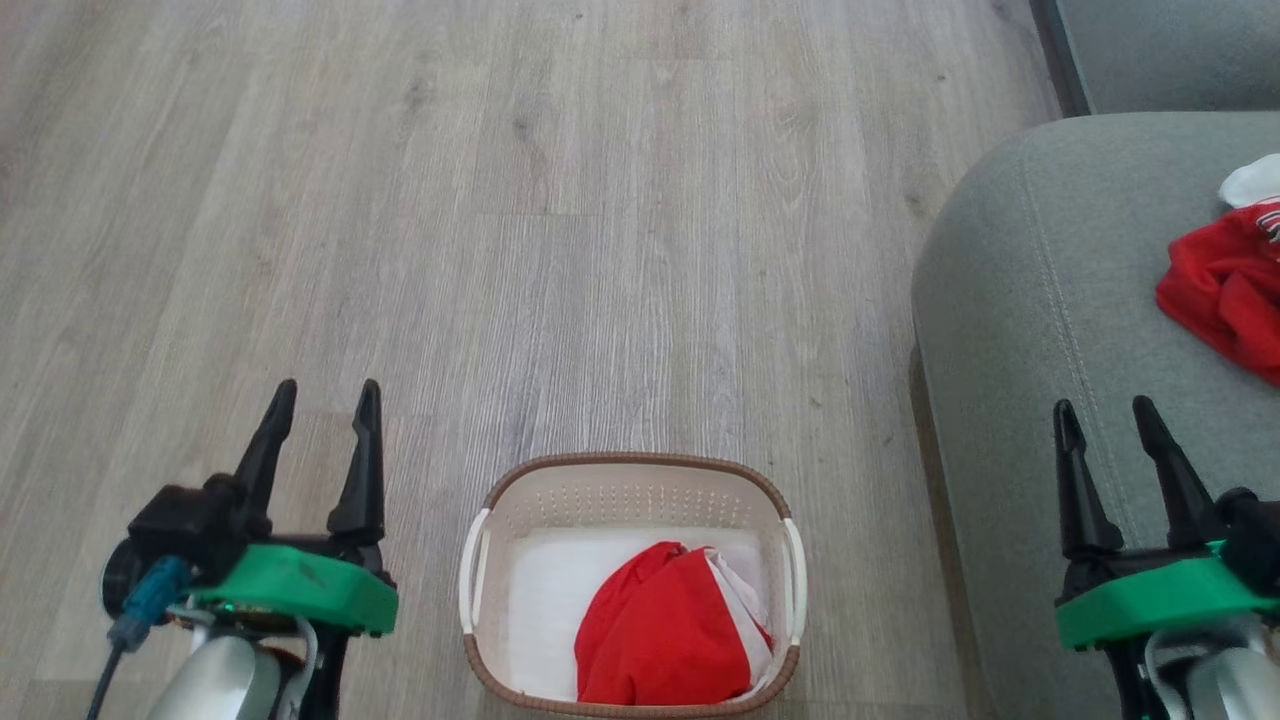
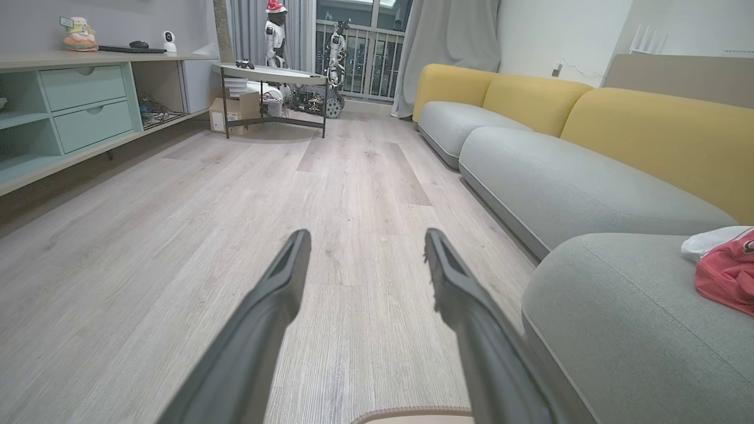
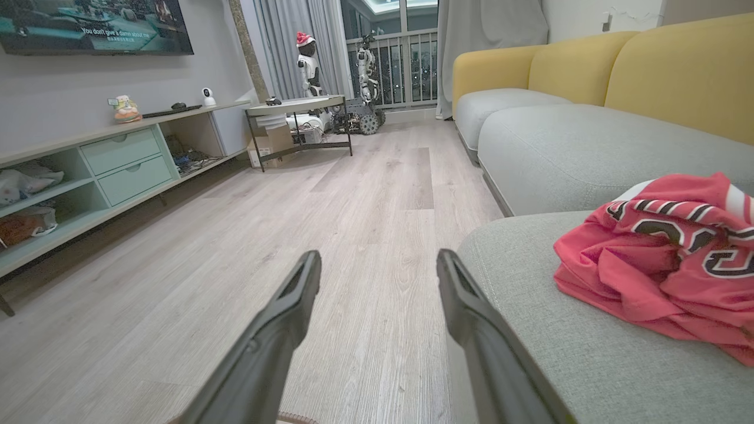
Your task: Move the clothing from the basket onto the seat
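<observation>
Between my jaws sits the cream perforated plastic basket (image 1: pixel 630 461), one crumpled red garment (image 1: pixel 650 630) inside; right of my right jaws, a red lettered jersey (image 3: pixel 648 265) lies bunched on the grey-green fabric cushion (image 1: pixel 1030 300).

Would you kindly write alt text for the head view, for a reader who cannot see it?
A cream basket on a wooden floor holds one crumpled red garment, while a second red garment lies on the grey-green seat to the right. The open left gripper and open right gripper hover empty at either side.

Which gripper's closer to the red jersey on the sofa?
Right. The right gripper is at the sofa cushion's edge, near the jersey; the left gripper is over the floor, left of the basket.
</observation>
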Controlling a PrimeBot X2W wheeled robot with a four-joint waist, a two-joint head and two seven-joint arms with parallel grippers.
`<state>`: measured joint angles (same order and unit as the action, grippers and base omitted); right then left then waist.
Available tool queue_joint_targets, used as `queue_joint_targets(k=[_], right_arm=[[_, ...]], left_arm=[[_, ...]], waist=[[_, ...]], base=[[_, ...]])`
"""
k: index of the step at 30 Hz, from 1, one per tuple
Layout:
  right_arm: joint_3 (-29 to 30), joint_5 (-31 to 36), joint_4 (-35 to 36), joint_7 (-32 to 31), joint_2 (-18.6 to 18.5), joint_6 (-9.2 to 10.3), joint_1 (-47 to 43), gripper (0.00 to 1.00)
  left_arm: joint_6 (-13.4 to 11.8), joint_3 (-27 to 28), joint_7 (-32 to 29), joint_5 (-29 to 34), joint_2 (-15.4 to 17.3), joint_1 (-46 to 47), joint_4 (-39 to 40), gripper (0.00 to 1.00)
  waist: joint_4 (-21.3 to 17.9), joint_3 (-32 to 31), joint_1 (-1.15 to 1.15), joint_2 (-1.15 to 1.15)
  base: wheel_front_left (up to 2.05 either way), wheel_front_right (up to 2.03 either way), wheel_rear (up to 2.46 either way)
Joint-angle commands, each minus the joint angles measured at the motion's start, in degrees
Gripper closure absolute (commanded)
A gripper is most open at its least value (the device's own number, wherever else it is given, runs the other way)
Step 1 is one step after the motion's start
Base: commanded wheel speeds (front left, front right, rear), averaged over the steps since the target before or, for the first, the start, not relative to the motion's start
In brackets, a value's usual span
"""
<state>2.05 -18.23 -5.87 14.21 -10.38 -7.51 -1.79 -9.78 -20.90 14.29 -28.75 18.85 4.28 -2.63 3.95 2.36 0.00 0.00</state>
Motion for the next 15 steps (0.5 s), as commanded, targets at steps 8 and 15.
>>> queue_joint_targets(k=[8,15], right_arm=[[-1.55,-0.49,1.43,0.76,-1.61,0.02,2.62,0.0],[-1.45,-0.74,2.0,0.78,-1.86,0.02,3.28,0.0]], left_arm=[[1.91,4.88,0.71,1.87,-0.58,1.99,0.42,0.0],[3.21,5.16,0.71,2.21,-1.23,2.56,-0.32,0.0]], waist=[[-0.52,0.31,0.0,0.0],[-1.26,1.54,0.0,0.0]], base=[[0.0,0.0,0.0],[0.0,0.0,0.0]])
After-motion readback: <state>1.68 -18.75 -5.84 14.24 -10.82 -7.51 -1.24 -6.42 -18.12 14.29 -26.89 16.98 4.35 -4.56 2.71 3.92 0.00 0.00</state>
